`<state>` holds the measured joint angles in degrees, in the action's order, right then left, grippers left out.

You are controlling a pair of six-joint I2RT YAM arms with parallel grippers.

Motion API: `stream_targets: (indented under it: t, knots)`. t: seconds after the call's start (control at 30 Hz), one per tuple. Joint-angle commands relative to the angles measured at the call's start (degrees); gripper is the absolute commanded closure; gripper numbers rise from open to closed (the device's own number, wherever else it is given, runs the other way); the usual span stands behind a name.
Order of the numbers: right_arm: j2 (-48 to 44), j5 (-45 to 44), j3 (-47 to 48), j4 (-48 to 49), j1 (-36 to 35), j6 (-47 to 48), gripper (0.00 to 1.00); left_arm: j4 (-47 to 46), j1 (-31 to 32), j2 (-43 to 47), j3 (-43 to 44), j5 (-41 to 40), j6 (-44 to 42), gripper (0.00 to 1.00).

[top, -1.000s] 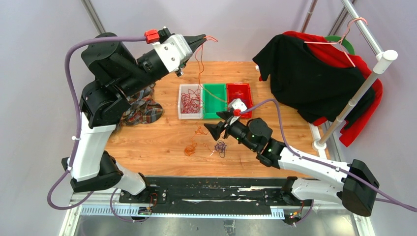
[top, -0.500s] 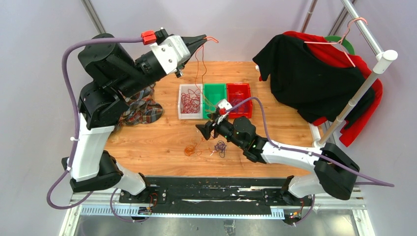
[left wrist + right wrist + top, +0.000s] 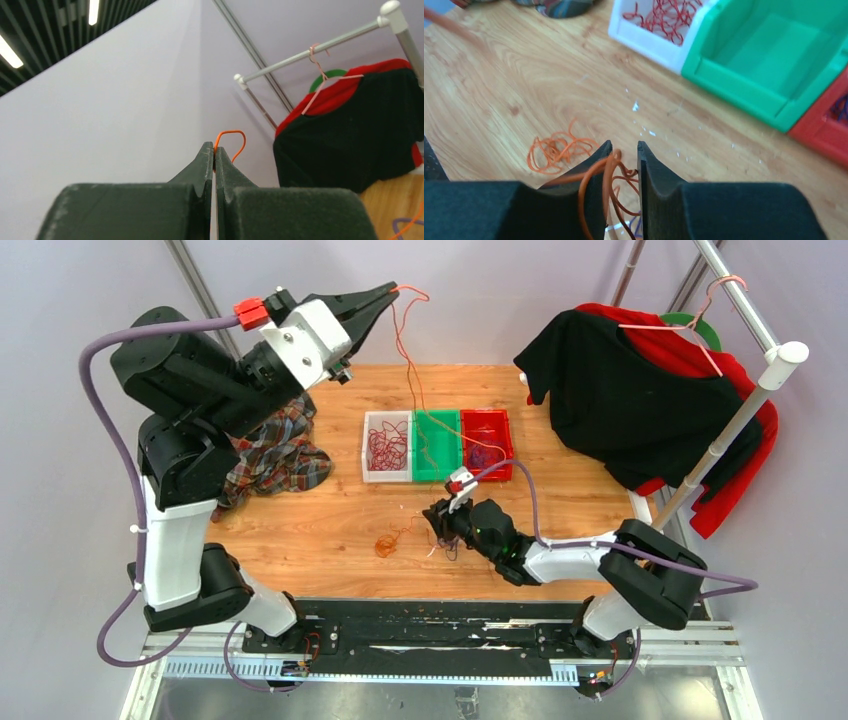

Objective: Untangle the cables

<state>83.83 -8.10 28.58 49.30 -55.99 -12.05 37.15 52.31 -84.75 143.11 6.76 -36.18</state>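
Note:
My left gripper (image 3: 391,288) is raised high at the back left, shut on an orange cable (image 3: 405,350). In the left wrist view its tips (image 3: 214,150) pinch that cable's loop (image 3: 232,132). The cable runs down past the bins to a tangle (image 3: 392,538) on the table. My right gripper (image 3: 436,521) is low at that tangle. In the right wrist view its jaws (image 3: 624,147) stand a narrow gap apart, open, with orange and dark red cables (image 3: 611,182) between them and a purple one (image 3: 636,227) below. An orange coil (image 3: 556,150) lies just left.
Three bins sit in a row at mid table: white (image 3: 386,445) holding red cables, green (image 3: 436,445), and red (image 3: 486,440) holding purple ones. A plaid cloth (image 3: 280,455) lies at the left. A rack with black and red garments (image 3: 640,390) stands at the right.
My left gripper has risen and swung left, drawing the orange cable up. The right gripper has moved down onto the tangle, and its jaws have narrowed around the cables.

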Motion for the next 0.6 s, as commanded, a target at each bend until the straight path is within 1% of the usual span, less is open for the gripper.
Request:
stream_targets:
  t: [0.0, 0.13, 0.27, 0.37, 0.43, 0.5, 0.57]
  knots:
    - [2.1, -3.4, -4.2, 6.4, -0.7, -3.4, 0.75, -7.1, 0.6, 0.4, 1.2, -2.9, -3.3, 1.00]
    - [4.8, -4.1, -7.6, 9.9, -0.7, -5.8, 0.75, -15.2, 0.6, 1.5, -0.4, -4.9, -6.2, 0.99]
    - [8.0, -4.4, -10.2, 13.0, -0.7, -8.0, 0.72, -21.3, 0.6, 1.1, 0.3, -6.5, -8.3, 1.00]
    - [10.0, -4.3, -11.9, 16.1, -0.7, -9.3, 0.71, -20.5, 0.6, 0.6, 1.3, -6.0, -8.6, 1.00]
    - [9.8, -4.1, -12.6, 17.1, -0.7, -9.7, 0.71, -19.1, 0.6, 1.2, -0.1, -6.0, -8.0, 1.00]
    - [8.0, -4.0, -13.0, 16.7, -0.7, -9.5, 0.69, -18.4, 0.6, 2.4, -3.8, -6.2, -7.6, 1.00]
    - [4.5, -4.8, -12.9, 14.4, -0.7, -9.3, 0.64, -18.3, 0.6, 3.8, -8.4, -6.4, -7.2, 1.00]
